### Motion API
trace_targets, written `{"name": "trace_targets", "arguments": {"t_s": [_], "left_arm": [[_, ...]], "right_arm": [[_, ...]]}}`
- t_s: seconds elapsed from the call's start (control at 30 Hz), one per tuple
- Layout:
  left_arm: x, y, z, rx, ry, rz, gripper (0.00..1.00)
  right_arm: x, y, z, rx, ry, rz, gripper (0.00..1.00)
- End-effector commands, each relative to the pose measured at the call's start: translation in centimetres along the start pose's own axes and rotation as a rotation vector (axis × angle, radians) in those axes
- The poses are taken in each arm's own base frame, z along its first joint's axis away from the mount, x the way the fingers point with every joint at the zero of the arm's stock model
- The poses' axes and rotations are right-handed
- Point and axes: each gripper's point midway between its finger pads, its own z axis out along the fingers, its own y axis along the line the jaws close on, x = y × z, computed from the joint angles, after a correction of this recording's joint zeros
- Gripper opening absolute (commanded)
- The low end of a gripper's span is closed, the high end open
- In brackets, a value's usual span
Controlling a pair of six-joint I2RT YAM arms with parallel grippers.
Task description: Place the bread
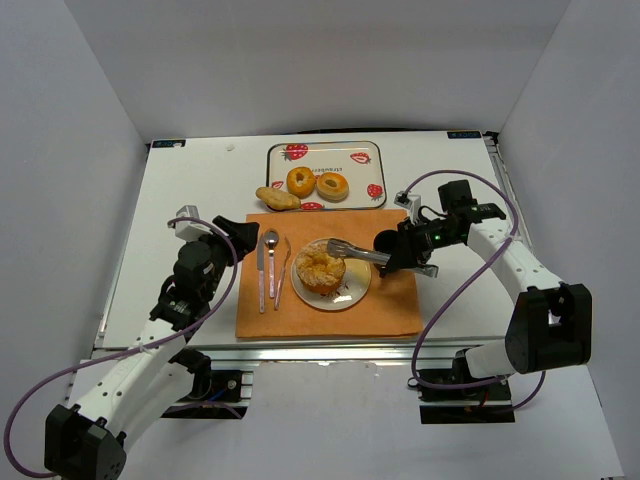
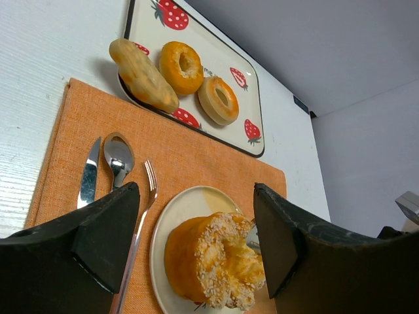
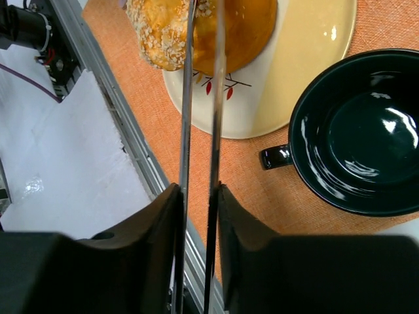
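A sesame-topped bread (image 1: 320, 266) lies on a small cream plate (image 1: 352, 293) on the orange placemat (image 1: 330, 318). My right gripper (image 1: 397, 252) is shut on metal tongs (image 1: 358, 253), whose tips reach the bread's right side. In the right wrist view the gripper (image 3: 196, 190) pinches the two tong arms (image 3: 200, 98), which run close together up onto the bread (image 3: 163, 33) on the plate (image 3: 308, 65). My left gripper (image 1: 232, 233) is open and empty, left of the plate; in its wrist view (image 2: 195, 196) the bread (image 2: 209, 258) shows between the fingers.
A strawberry-print tray (image 1: 327, 150) at the back holds two ring breads (image 1: 301, 181); a long roll (image 1: 277, 198) lies over its front edge. A knife (image 1: 261, 270), spoon (image 1: 271, 255) and fork (image 1: 283, 270) lie left of the plate. A black cup (image 3: 357, 131) stands right of it.
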Motion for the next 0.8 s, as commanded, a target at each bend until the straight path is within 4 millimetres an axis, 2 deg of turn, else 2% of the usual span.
{"name": "trace_targets", "arguments": {"t_s": [0.0,0.2,0.6,0.73,0.77], "left_arm": [[-0.5,-0.1,-0.2,0.006,-0.024,-0.005,0.79],[-0.5,0.0,-0.3,0.006,-0.026,-0.007,0.79],[-0.7,-0.1,-0.5,0.008,-0.032,-0.009,0.79],[-0.7,0.0,-0.5,0.007,-0.031,-0.008,0.79],[-0.7,0.0,-0.6,0.007,-0.031,-0.008,0.79]], "right_arm": [[-1.8,0.6,-0.8,0.010,-0.044,-0.078,0.35],[-3.5,0.3,-1.3,0.034,-0.065,-0.105,0.43],[-5.4,0.0,-1.9,0.071,-0.090,-0.149,0.48],[-8.2,-1.3,-2.7,0.154,-0.154,-0.184,0.45],[-9.3,-2.2,-2.7,0.182,-0.177,-0.198,0.41]]}}
